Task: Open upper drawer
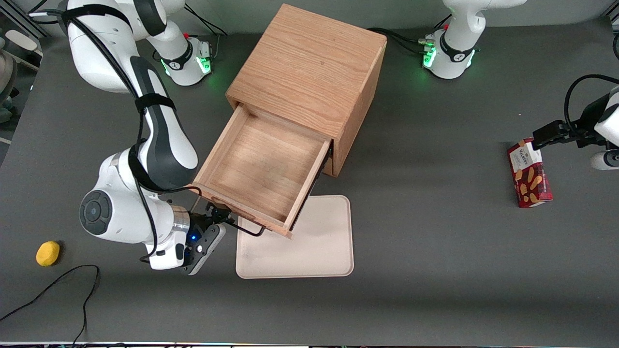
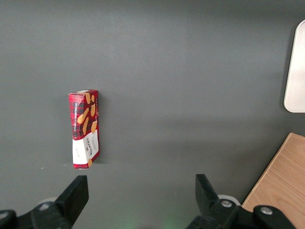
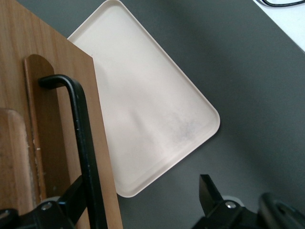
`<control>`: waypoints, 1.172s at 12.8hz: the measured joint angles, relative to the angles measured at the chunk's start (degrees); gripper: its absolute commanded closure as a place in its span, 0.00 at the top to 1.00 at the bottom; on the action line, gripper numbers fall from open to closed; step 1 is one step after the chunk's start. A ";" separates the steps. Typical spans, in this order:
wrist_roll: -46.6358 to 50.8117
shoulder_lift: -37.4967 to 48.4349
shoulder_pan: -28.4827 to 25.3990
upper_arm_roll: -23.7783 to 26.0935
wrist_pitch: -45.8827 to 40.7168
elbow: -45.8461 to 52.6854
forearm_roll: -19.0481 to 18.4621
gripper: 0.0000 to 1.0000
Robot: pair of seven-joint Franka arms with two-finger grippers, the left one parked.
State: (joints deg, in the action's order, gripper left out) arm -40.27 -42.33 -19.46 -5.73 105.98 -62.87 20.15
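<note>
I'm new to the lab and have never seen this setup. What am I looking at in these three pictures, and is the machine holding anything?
These are two white robot arms bolted to a grey table, and only one is working. The front view looks down on the whole scene. The other two pictures come from cameras on the arms' wrists, so each shows its own black fingers.

In the middle stands an oak cabinet with its upper drawer pulled well out and empty. The working arm's gripper is at the drawer's black wire handle; its fingers stand open, one on each side of the bar, so it grips nothing.

Also on the table: a cream tray partly under the open drawer, a yellow sponge-like lump toward the working arm's end, and a red biscuit box toward the parked arm's end.
</note>
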 measured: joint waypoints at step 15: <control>-0.02 -0.03 0.78 0.50 -0.08 0.03 0.46 1.00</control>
State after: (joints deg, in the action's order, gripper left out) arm -40.29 -42.37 -18.68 -5.24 105.90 -62.83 20.62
